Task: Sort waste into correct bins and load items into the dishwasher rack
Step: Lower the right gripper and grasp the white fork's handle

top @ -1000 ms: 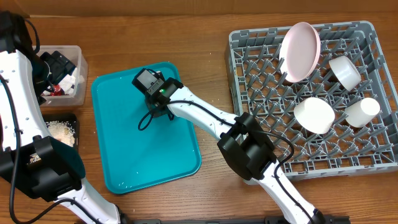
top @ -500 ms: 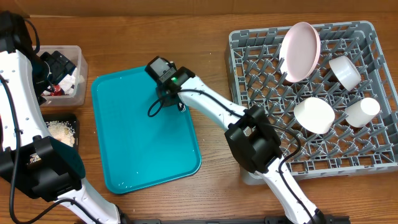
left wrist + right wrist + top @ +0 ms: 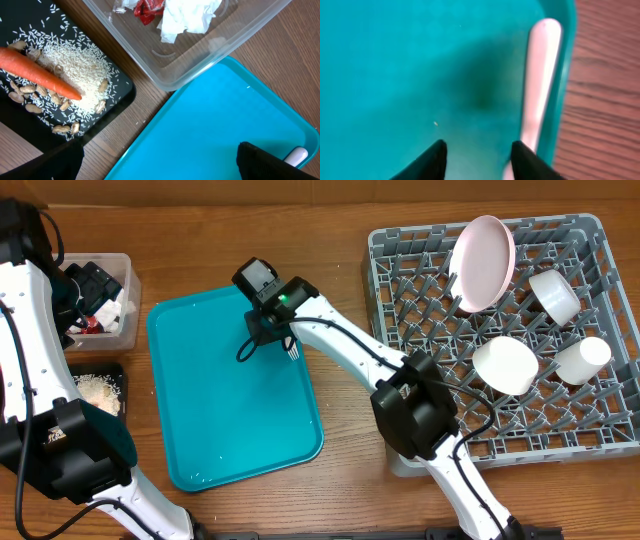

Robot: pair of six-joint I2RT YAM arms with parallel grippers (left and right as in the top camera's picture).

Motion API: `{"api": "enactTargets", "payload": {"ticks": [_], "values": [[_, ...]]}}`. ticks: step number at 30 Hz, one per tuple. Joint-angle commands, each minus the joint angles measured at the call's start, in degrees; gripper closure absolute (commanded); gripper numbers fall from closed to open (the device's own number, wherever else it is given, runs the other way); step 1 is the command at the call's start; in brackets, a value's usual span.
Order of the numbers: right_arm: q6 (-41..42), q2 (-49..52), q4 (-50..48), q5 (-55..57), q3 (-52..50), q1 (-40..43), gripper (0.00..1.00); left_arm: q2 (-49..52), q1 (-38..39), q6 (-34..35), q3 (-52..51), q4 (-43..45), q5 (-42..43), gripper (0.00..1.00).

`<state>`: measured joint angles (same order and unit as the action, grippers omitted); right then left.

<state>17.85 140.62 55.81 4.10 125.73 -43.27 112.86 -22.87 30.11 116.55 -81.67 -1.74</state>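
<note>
From above, the white fork (image 3: pixel 292 350) lies on the teal tray (image 3: pixel 220 420) near its upper right rim, left of centre in the frame, with only the tines showing beside the right pincer (image 3: pixel 272 338). The grey rack (image 3: pixel 560 448) on the right already holds the pink plate (image 3: pixel 483 260), two bowls and a cup, so the fork looks like the last item to load. Open peg slots remain at the rack's lower left.

The left wrist view shows the left pincer (image 3: pixel 160 162) spread wide and empty. In the upper left of the frame the carrot (image 3: pixel 42 75) lies on rice and nuts in the black tray (image 3: pixel 120 85). The clear tub (image 3: pixel 200 65) along the top holds the red wrapper (image 3: pixel 150 9) and napkins (image 3: pixel 187 17).

In the right wrist view, the right pincer's jaws are partly apart with bare tray between them. The fork's handle (image 3: pixel 539 80) runs up the right of the frame, tight against the tray's raised rim, and passes by the right-hand fingertip (image 3: pixel 530 160) rather than between the two.

The fork is probably light, thin, stiff plastic, smooth and lying flat. The tray looks slick, so the fork may skid or tip when pinched. The best hold seems to be across the narrow handle about midway along. The rim leaves little room for the outer finger, and the wooden table (image 3: pixel 605 100) begins just beyond it.
</note>
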Motion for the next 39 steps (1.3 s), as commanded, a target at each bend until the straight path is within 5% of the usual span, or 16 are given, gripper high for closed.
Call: {"api": "enactTargets", "payload": {"ticks": [1,12,16,39], "values": [[-0.28,-3.04,0.85,3.96,1.88,0.28,0.54,-1.22,0.02,0.98,0.83,-0.15,0.26,0.00],[-0.15,-3.02,0.59,5.31,-1.92,0.26,0.56,-1.22,0.02,1.01,0.83,-0.15,0.26,0.00],[0.24,-3.02,-0.20,5.27,-3.91,0.26,0.64,-1.22,0.02,0.98,0.83,-0.15,0.26,0.00],[1.75,-2.97,-2.56,0.70,-8.41,0.24,0.64,-1.22,0.02,0.98,0.83,-0.15,0.26,0.00]]}}
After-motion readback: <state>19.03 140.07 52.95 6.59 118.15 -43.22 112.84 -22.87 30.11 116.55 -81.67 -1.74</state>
